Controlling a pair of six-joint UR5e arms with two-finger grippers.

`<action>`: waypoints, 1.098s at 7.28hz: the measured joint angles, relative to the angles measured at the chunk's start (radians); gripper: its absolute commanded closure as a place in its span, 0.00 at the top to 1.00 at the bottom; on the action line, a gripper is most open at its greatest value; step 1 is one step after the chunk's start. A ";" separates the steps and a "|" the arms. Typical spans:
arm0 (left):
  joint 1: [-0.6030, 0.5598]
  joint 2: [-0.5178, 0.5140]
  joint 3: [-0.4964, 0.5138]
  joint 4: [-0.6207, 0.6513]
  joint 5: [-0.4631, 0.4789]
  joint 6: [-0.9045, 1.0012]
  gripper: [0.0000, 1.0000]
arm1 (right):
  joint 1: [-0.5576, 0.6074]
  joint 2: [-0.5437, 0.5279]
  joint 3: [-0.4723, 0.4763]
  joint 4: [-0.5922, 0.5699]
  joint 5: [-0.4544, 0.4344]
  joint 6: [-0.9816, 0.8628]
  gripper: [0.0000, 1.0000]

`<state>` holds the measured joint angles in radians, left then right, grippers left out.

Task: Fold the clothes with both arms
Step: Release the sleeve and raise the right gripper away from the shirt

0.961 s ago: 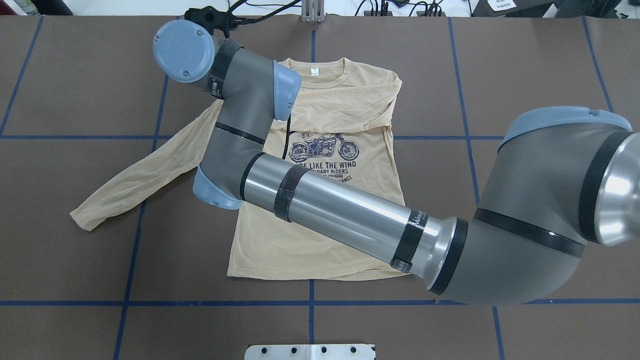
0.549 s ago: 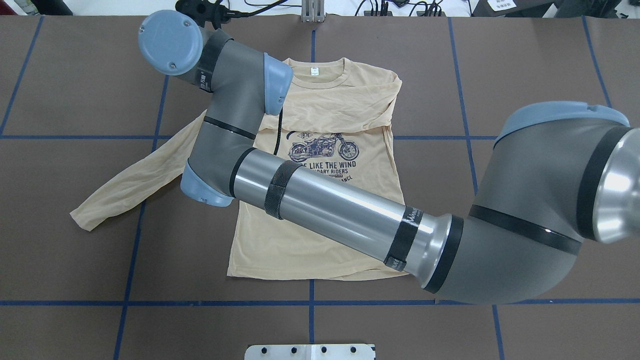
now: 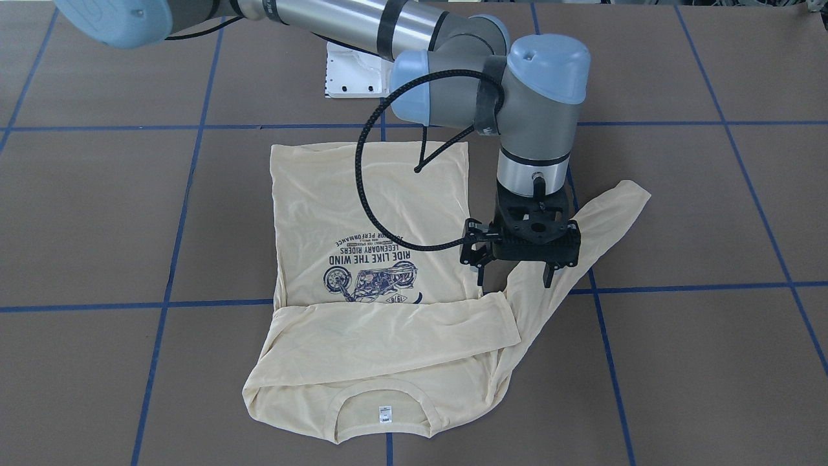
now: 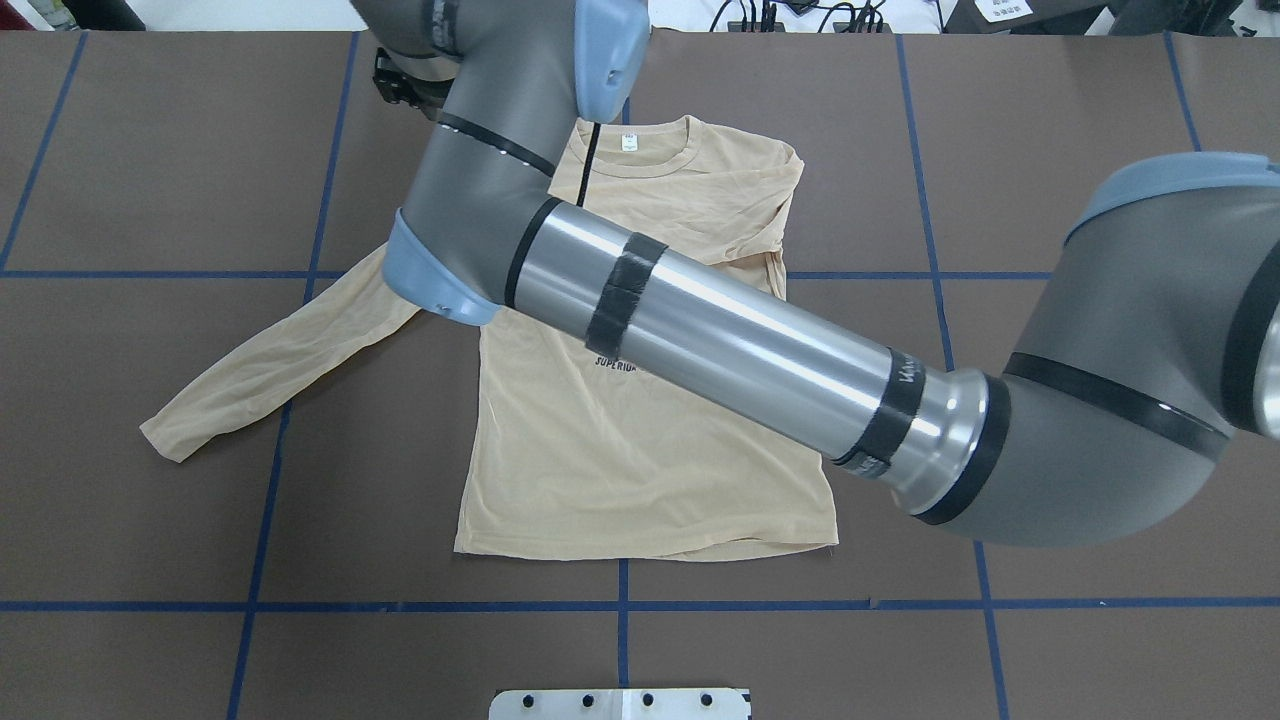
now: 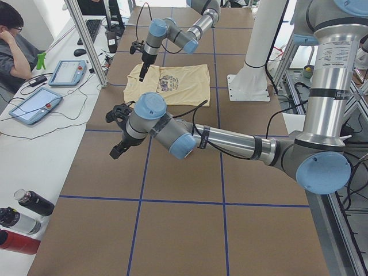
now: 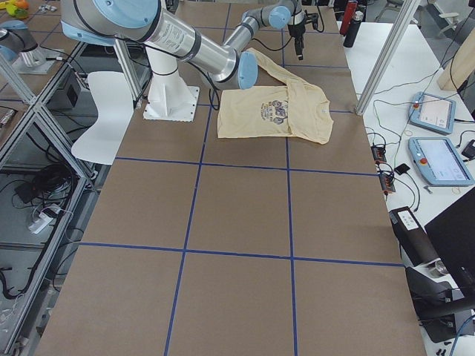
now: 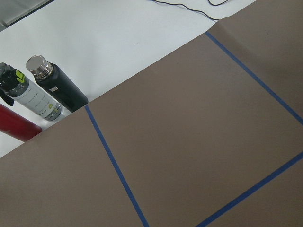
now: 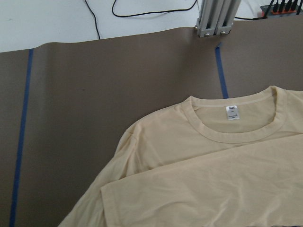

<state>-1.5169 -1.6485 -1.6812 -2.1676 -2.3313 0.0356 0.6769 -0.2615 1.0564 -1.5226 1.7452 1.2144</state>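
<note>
Our right gripper [image 3: 515, 279] hangs, jaws wide and empty, over the spread sleeve [image 3: 614, 200] of the long-sleeved shirt [image 3: 310, 207] lying flat mid-frame on the worktop [image 3: 97, 213]; a shallow pinch could slip or drag the thin shirt askew, and we cannot tell how the left gripper [image 5: 116, 150] holds its jaws.

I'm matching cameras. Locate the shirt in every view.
Front-facing: shirt at centre, collar at bottom.
Overhead: centre, collar at top, right arm across it.
Exterior left: upper, left of centre.
Exterior right: upper centre.
Left wrist: not in it.
Right wrist: lower right.
Landmark: neck label, in front-facing, overhead, right wrist.
</note>
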 measured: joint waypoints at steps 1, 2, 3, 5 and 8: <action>0.054 0.001 -0.001 -0.057 0.002 -0.090 1.00 | 0.045 -0.118 0.149 -0.042 0.065 -0.052 1.00; 0.115 0.011 -0.002 -0.136 0.007 -0.208 1.00 | 0.090 -0.261 0.325 -0.086 0.118 -0.125 1.00; 0.180 0.034 -0.003 -0.225 0.020 -0.325 1.00 | 0.137 -0.433 0.530 -0.135 0.159 -0.222 1.00; 0.304 0.061 -0.015 -0.312 0.105 -0.516 1.00 | 0.252 -0.752 0.875 -0.220 0.258 -0.427 1.00; 0.489 0.116 -0.040 -0.329 0.305 -0.654 1.00 | 0.475 -1.105 1.038 -0.213 0.414 -0.825 1.00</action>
<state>-1.0282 -1.5320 -1.7216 -2.4969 -2.0265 -0.6181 1.1523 -1.3666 2.0946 -1.7356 2.1596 0.3899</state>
